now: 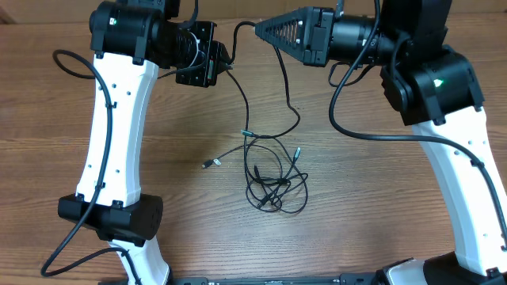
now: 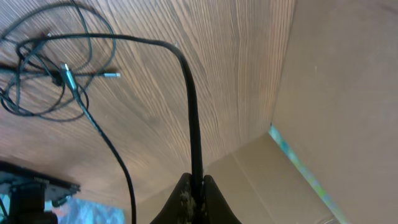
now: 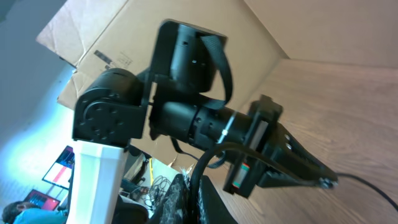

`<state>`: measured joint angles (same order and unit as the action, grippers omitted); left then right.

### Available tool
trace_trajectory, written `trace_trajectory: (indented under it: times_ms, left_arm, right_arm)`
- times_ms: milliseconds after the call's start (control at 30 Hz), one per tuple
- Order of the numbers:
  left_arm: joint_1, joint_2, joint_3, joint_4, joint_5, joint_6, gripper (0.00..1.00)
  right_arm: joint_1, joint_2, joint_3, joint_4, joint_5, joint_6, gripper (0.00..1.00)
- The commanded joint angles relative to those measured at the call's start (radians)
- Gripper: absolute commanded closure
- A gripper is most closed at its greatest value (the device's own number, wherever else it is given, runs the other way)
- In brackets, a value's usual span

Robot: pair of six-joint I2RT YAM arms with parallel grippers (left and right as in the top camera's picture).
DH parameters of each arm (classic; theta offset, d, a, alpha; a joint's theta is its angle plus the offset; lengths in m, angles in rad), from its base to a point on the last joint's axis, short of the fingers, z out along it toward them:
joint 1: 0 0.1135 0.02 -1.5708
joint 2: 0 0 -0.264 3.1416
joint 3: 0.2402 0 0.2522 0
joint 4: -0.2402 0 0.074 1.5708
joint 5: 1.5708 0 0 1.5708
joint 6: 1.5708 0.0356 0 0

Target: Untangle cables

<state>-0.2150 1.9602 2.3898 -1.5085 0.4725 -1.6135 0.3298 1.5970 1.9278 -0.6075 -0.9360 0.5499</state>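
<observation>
Brown wood-grain table (image 1: 174, 134) fills most of what I can see, and plain cardboard sheeting (image 2: 336, 93) stands along its far edge like a low wall. Through a gap past the cardboard, the right wrist view catches a blurry, bluish bit of room, with screens and a person.

Two white-and-black arms rise from the near side, the left arm (image 1: 115, 119) and the right arm (image 1: 451, 134), both bent inward so their ends nearly face each other by the far edge.

The left gripper (image 2: 196, 186) has its jaws pressed together on a black strand that climbs away from the fingers and curves back toward the tangle. The right gripper (image 1: 257, 28) has its jaws together too, and it looks clamped on the same cable, though its own camera shows that spot poorly.

The cables (image 1: 273, 178) lie mostly as a loose knot of thin black loops at mid-table, between the arms, with two strands running up to the grippers. A stray plug end (image 1: 207, 164) rests just left of the knot.
</observation>
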Motion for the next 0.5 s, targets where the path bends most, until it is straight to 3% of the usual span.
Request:
trace_trajectory:
  times_ms: [0, 167, 267, 367, 467]
  left_arm:
    - [-0.004, 0.009, 0.001, -0.003, -0.089, 0.063, 0.96]
    - [-0.002, 0.001, 0.003, 0.128, 0.029, 0.195, 0.96]
    - [-0.002, -0.02, 0.003, 0.209, 0.109, 0.208, 0.96]
    - [-0.003, -0.051, 0.003, 0.25, 0.07, 0.206, 0.96]
    - [-0.003, -0.084, 0.003, 0.274, 0.01, 0.206, 0.96]
  right_arm:
    - [-0.038, -0.008, 0.007, -0.044, 0.002, -0.002, 0.96]
    - [-0.127, -0.008, 0.007, -0.192, 0.04, -0.02, 0.93]
    - [-0.19, -0.008, 0.007, -0.309, 0.097, -0.07, 0.91]
    - [-0.235, -0.008, 0.007, -0.415, 0.19, -0.089, 0.78]
    - [-0.258, -0.008, 0.007, -0.485, 0.283, -0.089, 0.76]
